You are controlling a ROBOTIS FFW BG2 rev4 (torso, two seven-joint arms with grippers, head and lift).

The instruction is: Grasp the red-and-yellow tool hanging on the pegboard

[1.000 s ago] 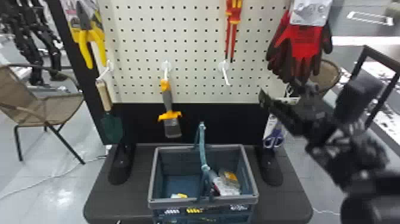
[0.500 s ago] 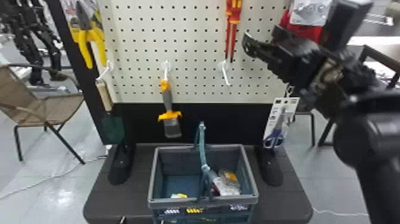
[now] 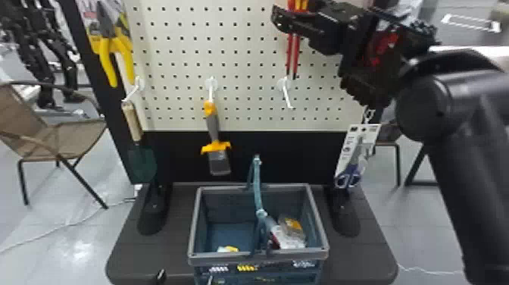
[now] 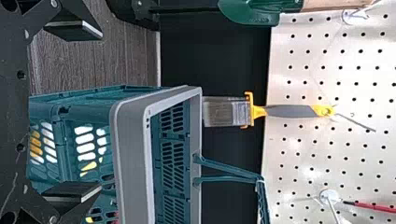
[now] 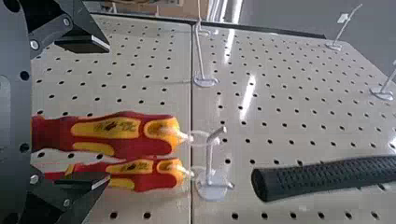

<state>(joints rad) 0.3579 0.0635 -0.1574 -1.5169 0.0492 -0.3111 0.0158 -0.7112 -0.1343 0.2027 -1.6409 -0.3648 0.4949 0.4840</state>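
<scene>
Nearly there; the right gripper (image 3: pixel 278 19), upper right of the head view, sits at the pegboard (image 3: pixel 242 45), jaws spread wide either side of the tool (image 3: pixel 292 57), which hangs from a hook at top centre; closing on it remains; the left gripper (image 4: pixel 79 109), also released, waits by the basket (image 4: pixel 154 140).

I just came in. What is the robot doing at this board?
The right arm is up at the pegboard, and its right gripper is open around the red-and-yellow tool that hangs from a hook. The handles lie between the fingers, not yet clamped. The left gripper, also open, waits low, facing the basket on the table.
</scene>
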